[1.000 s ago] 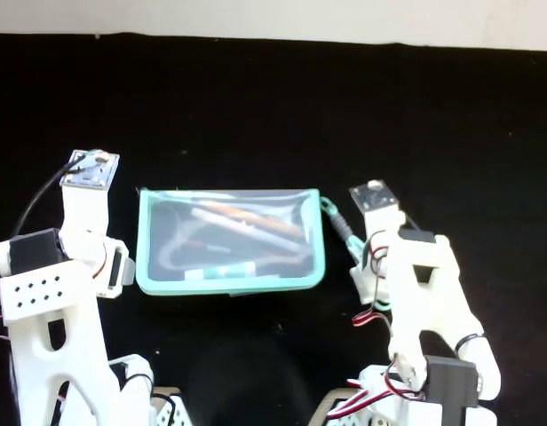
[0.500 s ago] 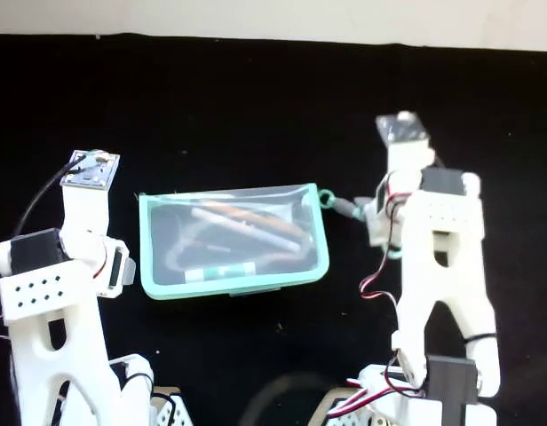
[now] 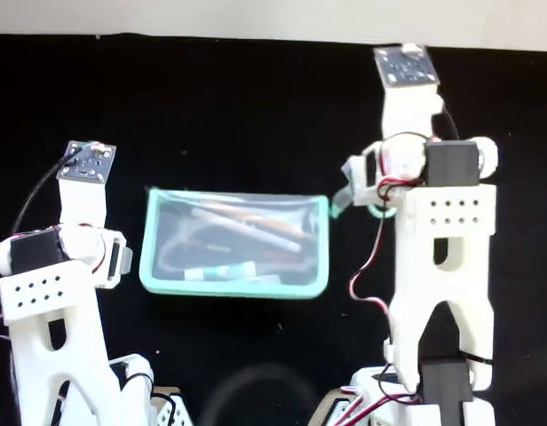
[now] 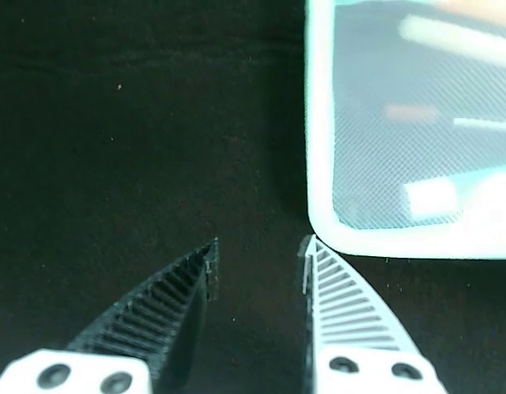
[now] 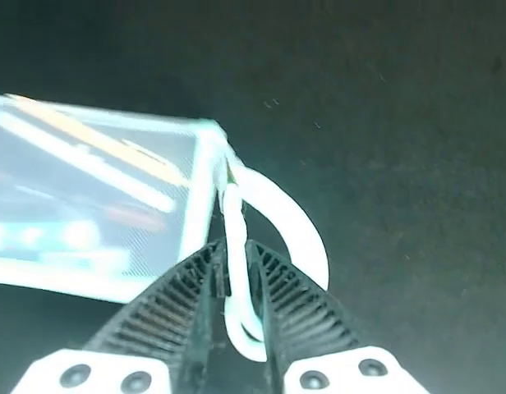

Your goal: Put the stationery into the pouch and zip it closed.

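Translucent mesh pouch with mint-green trim (image 3: 233, 244) is laid flat on the black table (image 3: 256, 115) between the two arms, pens and other stationery (image 3: 247, 226) seen inside. Its pale looped zipper pull (image 5: 287, 210) is pinched between the right gripper's (image 5: 235, 250) fingers at one pouch corner. The left gripper's (image 4: 259, 250) fingers are held spread at the pouch's opposite end, white fingertip against the trim.

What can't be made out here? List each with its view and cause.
Stationery: high view, blurred behind the pouch's clear front; kinds unclear.
Zip: right wrist view, the right gripper clamps the pull and the slider is blurred; closed or not, cannot tell.
Pouch: left wrist view, most cut off by the frame edge.
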